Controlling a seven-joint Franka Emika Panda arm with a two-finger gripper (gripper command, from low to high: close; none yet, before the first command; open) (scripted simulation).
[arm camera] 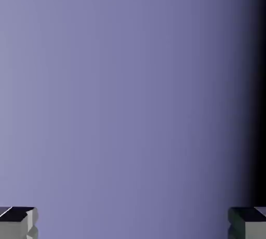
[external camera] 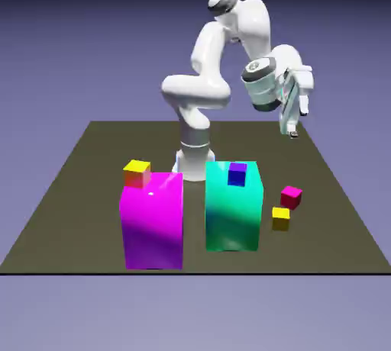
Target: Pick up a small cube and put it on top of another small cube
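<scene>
Blue-violet backdrop filled the hand view, where only the 2 fingertips (arm camera: 18, 221) showed, spread wide with nothing between them. The exterior view showed the gripper (external camera: 293, 133) high above the table (external camera: 69, 189). The small cube (external camera: 281, 217) sat flat, just beside the crimson-pink cube (external camera: 291, 196), right of the teal block (external camera: 233, 212).

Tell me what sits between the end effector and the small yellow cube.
Only the crimson-pink cube lies roughly between the end effector and yellow cube, per the exterior view.
</scene>
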